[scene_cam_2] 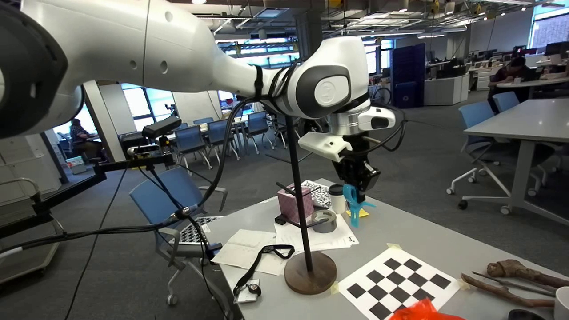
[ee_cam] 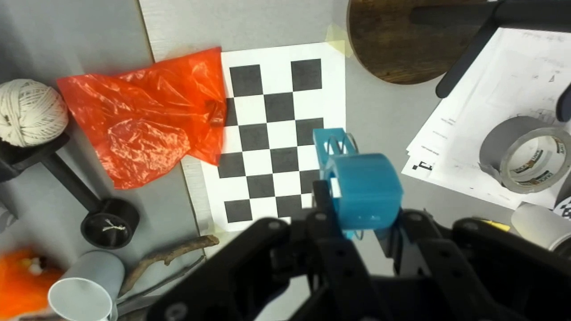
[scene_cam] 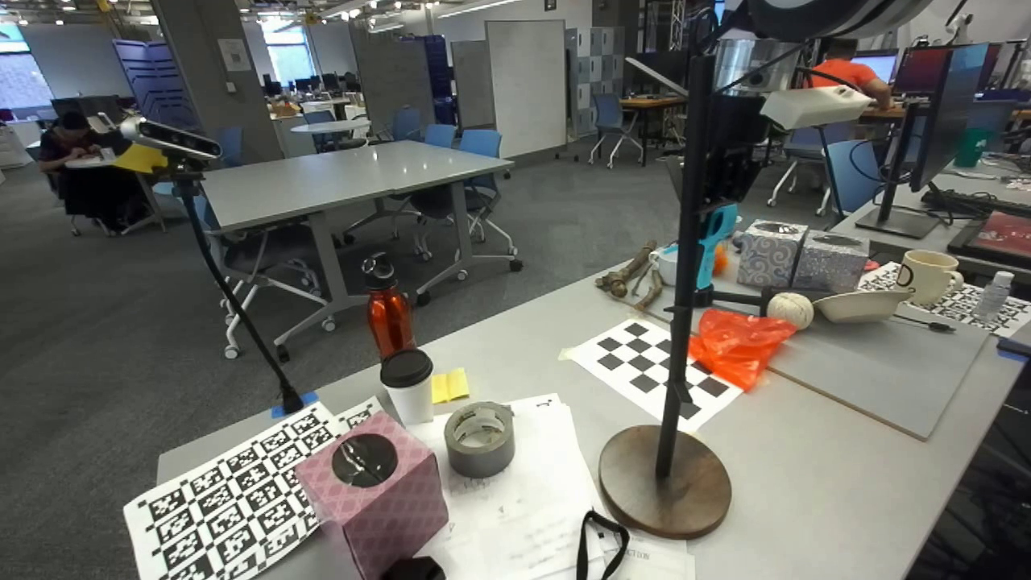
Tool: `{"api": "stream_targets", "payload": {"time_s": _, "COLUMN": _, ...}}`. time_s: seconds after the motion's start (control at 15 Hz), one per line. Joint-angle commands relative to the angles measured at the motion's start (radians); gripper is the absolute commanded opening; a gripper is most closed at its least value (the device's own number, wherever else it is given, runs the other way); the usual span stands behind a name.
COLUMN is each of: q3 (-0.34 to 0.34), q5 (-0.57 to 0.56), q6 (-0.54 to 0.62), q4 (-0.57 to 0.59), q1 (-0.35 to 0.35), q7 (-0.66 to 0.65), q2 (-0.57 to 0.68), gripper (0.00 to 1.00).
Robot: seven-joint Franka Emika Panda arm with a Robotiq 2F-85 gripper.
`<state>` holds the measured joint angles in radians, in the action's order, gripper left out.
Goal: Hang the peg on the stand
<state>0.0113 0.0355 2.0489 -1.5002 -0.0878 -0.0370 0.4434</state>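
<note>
Both exterior views look slantwise down on the counter [scene_cam_2: 386, 226] from toward opposite end edges, sharing the stand [scene_cam: 682, 322] and checkerboard [scene_cam: 640, 366], which the nearer wrist view faces from steeply above.

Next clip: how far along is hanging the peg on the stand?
Done: the grasp, by the look of it; the hand is closed on the blue peg, held up off the table.
In hand: the transfer; the wrist view shows the peg apart from the stand.
Left, probably: reach one of the stand's side arms, hang the peg there and let go, since only the hand holds it.
</note>
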Motion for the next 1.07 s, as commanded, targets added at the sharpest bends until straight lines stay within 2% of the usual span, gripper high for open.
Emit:
{"api": "stream_targets", "payload": {"time_s": 0.0, "q3": -0.005, "q5": 0.038, "q6": 0.036, "q4": 0.038, "q1": 0.004, "q7": 0.016, "q2": 0.026, "gripper": 0.06}}
{"api": "stream_targets", "payload": {"time_s": 0.47, "q3": -0.014, "q5": 0.106, "q6": 0.070, "q4": 0.039, "q1": -0.002, "q7": 0.016, "q2": 0.039, "gripper": 0.06}}
{"api": "stream_targets", "payload": {"time_s": 1.0, "q3": 0.004, "q5": 0.054, "q6": 0.029, "q4": 0.040, "q1": 0.029, "q7": -0.023, "q2": 0.029, "gripper": 0.06}}
